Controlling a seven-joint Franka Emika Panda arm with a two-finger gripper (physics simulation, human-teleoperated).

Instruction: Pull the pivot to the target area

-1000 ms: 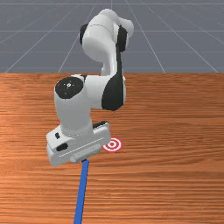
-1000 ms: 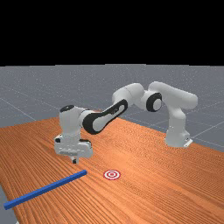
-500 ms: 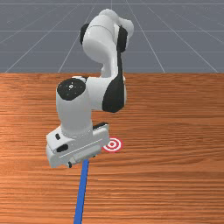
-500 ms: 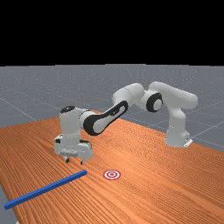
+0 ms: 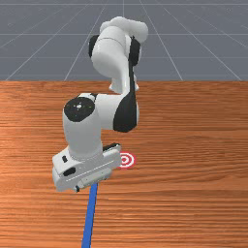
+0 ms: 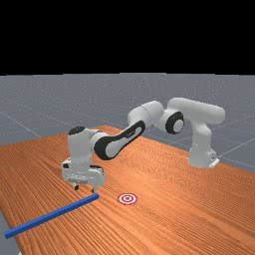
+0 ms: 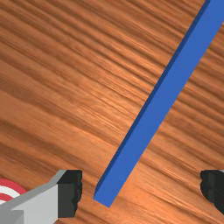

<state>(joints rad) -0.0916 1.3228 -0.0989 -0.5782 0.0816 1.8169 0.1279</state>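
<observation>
Fingers (image 6: 76, 188) of the end effector (image 6: 84, 189) are held wide apart, pointed downward, and set above the near end of a long, straight, square-edged blue bar (image 6: 50, 216). By the wrist view, that end is placed within the gap of the open end effector (image 7: 142, 191), much closer to one finger than to the other, and a strip of wood can be seen on either side of it. The bar is not gripped. From the gap, its length is carried away at a slant, out past the hand. In the far view, the bar is laid flat on the orange-brown wooden counter (image 6: 174, 224), with the end effector raised over it, and its other end is reached toward the far view's lower left, by the counter's edge. In the front view, the near end is hidden beneath the white hand (image 5: 87, 169), while the rest is stretched down to the front view's bottom edge, tilted slightly to the left. A flat, round target of red and white rings (image 6: 127, 198) is marked on the counter near that same end, apart from it, toward the far view's right. In the wrist view, the target is partly seen beside the finger that is nearer to the bar. The hand is borne by a white and grey jointed arm (image 6: 147, 114), by which the counter is spanned from the far view's right.
</observation>
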